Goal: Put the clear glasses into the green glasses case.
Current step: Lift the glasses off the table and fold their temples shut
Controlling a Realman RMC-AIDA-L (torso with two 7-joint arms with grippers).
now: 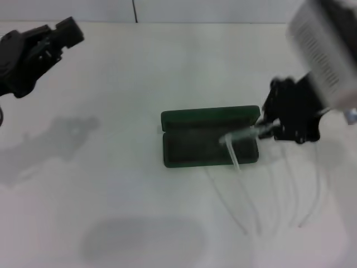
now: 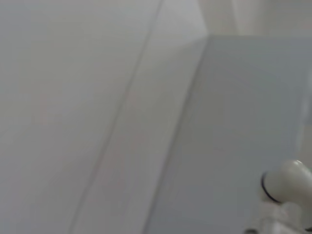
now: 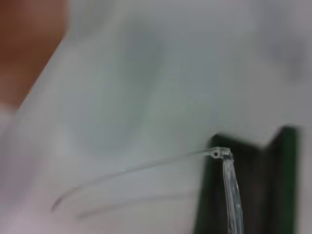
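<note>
The green glasses case [image 1: 209,139] lies open in the middle of the white table, its lid folded back on the far side. My right gripper [image 1: 268,129] hovers at the case's right end, shut on the clear glasses [image 1: 241,137]. The glasses hang over the right part of the case's dark lining, with one thin temple arm drooping past the front edge. In the right wrist view the clear glasses [image 3: 229,180] show a hinge and a long temple arm beside the green glasses case [image 3: 273,185]. My left gripper [image 1: 61,34] is moving at the far left, away from the case.
The white table [image 1: 111,184] carries faint shadows of both arms and thin curved shadows of the temple arms in front of the case. A wall seam runs along the far edge. The left wrist view shows only pale surfaces and a white knob [image 2: 287,180].
</note>
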